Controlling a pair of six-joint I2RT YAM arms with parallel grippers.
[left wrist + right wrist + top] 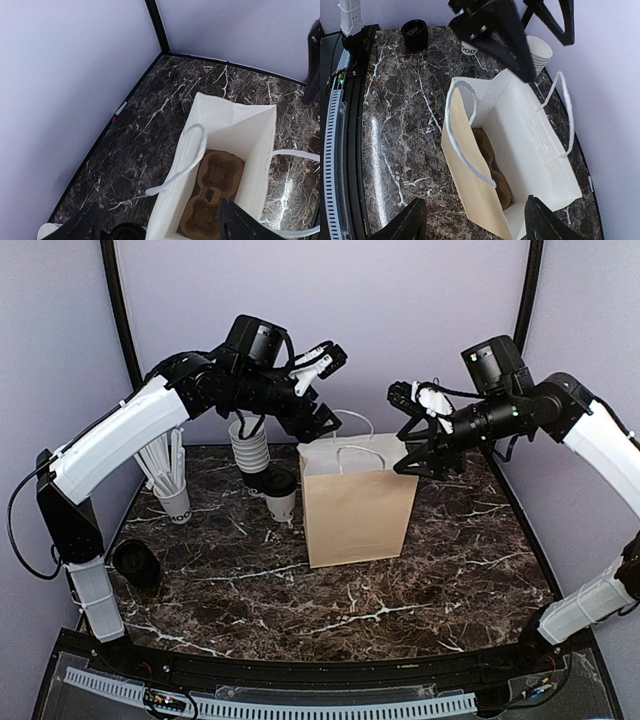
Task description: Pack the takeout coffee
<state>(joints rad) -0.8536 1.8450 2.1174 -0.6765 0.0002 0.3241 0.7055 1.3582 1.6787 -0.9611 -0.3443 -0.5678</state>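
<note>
coffee: one small white paper cup with a round black plastic lid. It's upright on the dark marble-look table, centre-left of the top view, just left of the tall brown paper bag. Not in the bag yet.
how it'll handle: I'd guess light, but sloshy if it's full. The paper wall is soft and will dent under a hard squeeze. The lid is only pressed on, so I wouldn't lift by it. Keep it upright the whole way.
where to grab: from the side, around the paper wall, somewhere between the middle and just under the lid.
left gripper: fingers spread wide with nothing between them. It hovers over the bag's left edge, and the cup's black lid peeks in at the bottom of its wrist view.
right gripper: also spread wide and empty, up over the right end of the bag's mouth.
inside the bag: a brown moulded-pulp cup carrier lies flat on the bottom. The wells I can see are empty.
counts, task stuff: 1 lidded cup for sure. There's a black round thing at lower left of the top view. Can't tell if it's a second lidded cup or just lids.
counts, the rest: 1 bag with 2 white loop handles, and 1 carrier. Also 1 stack of lidless white cups, too nested to count, and 1 white cup of white sticks.
</note>
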